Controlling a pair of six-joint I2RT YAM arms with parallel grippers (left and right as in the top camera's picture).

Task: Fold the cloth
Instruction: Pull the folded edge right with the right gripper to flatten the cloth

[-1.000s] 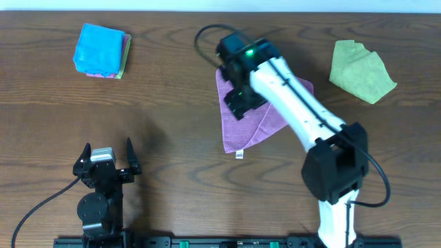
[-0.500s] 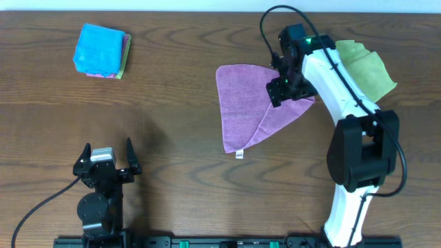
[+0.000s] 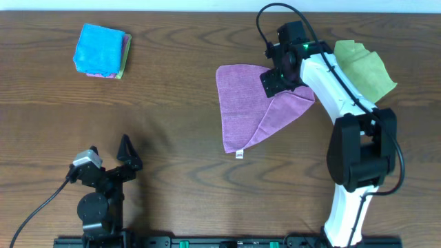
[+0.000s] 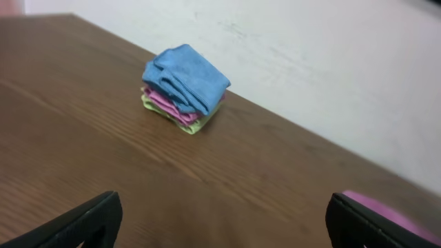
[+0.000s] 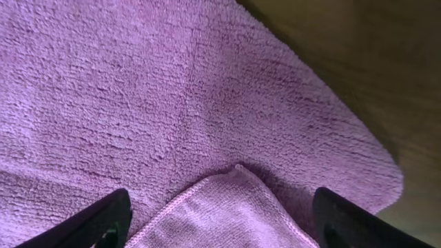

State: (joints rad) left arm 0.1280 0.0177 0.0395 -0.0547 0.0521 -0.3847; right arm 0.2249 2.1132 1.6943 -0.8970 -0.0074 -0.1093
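Observation:
The purple cloth (image 3: 244, 110) lies on the table's middle right, partly folded, with a flap turned over its right side and a white tag at its lower tip. My right gripper (image 3: 274, 84) hovers over the cloth's upper right, open and empty. In the right wrist view the folded flap's corner (image 5: 238, 169) lies between the open fingers (image 5: 220, 220) on the purple cloth (image 5: 138, 89). My left gripper (image 3: 110, 162) is open and empty near the front left edge, far from the cloth. In the left wrist view its fingers (image 4: 224, 224) are spread wide, with a sliver of purple cloth (image 4: 386, 210) at right.
A folded stack of blue, pink and green cloths (image 3: 101, 52) sits at the back left, also in the left wrist view (image 4: 185, 86). A crumpled green cloth (image 3: 363, 69) lies at the back right, beside the right arm. A black cable loops above the right wrist.
The right gripper swung from the cloth's left side to its right, then back slightly left, leaving a flap folded over. The left gripper has rolled to the left.

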